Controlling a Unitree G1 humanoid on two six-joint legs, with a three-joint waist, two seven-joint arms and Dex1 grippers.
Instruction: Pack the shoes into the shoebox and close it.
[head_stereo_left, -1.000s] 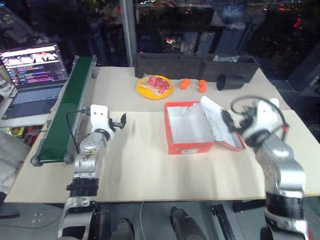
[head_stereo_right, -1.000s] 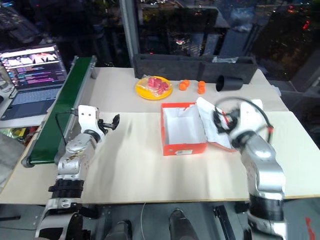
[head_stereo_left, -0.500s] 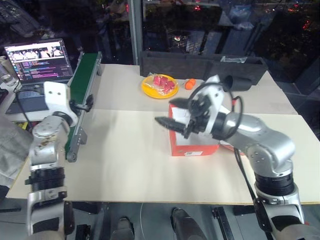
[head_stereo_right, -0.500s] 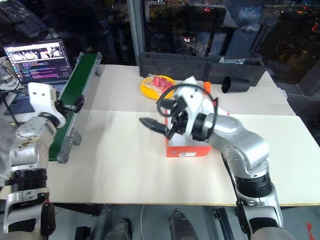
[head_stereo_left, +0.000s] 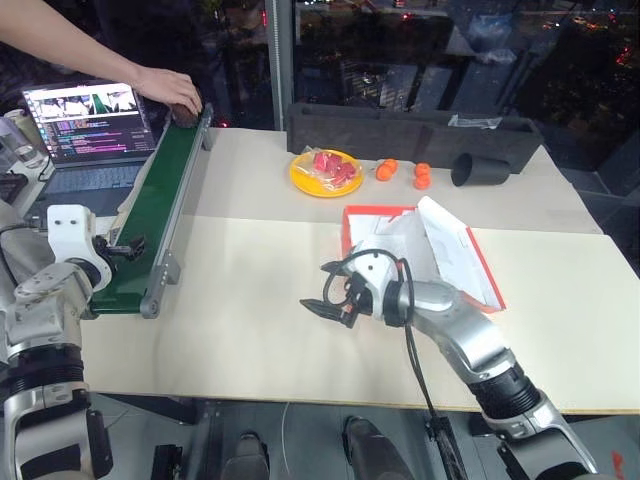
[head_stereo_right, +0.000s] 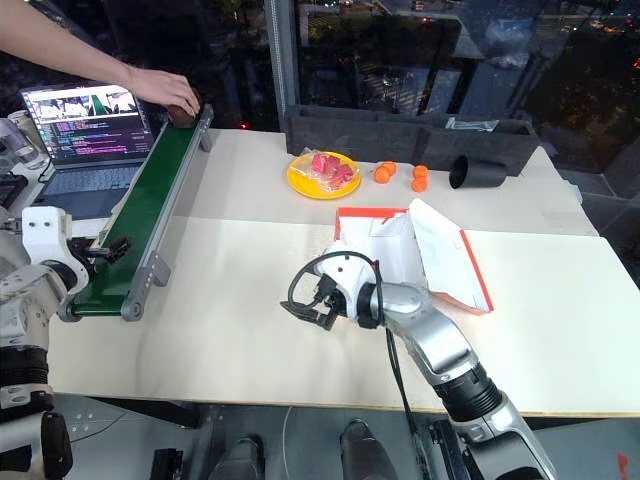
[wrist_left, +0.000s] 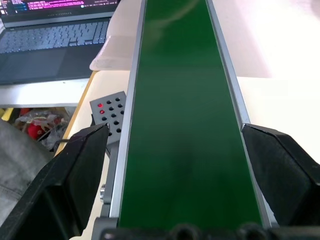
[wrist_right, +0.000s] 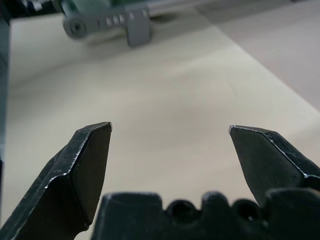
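Observation:
The red-orange shoebox (head_stereo_left: 372, 232) stands open on the table, white inside, its lid (head_stereo_left: 455, 255) tipped back to the right. My right gripper (head_stereo_left: 322, 310) hovers low over the bare table just left of the box, open and empty; its fingertips (wrist_right: 95, 137) frame only tabletop. My left gripper (head_stereo_left: 128, 246) is open over the near end of the green conveyor belt (wrist_left: 182, 125), nothing between its fingers (wrist_left: 85, 160). A person's hand (head_stereo_left: 168, 90) covers a dark thing (head_stereo_right: 183, 113) at the belt's far end; I cannot tell whether it is one of the shoes.
A laptop (head_stereo_left: 85, 115) sits left of the belt. At the back stand a long black tray (head_stereo_left: 410, 125), a yellow plate (head_stereo_left: 325, 172) of red pieces, four small orange fruits (head_stereo_left: 385, 170) and a black cup (head_stereo_left: 478, 170) on its side.
The camera has shifted. My right gripper swung left and down from over the lid of the box to just above the table. My left gripper moved left over the belt. A person's arm has come in.

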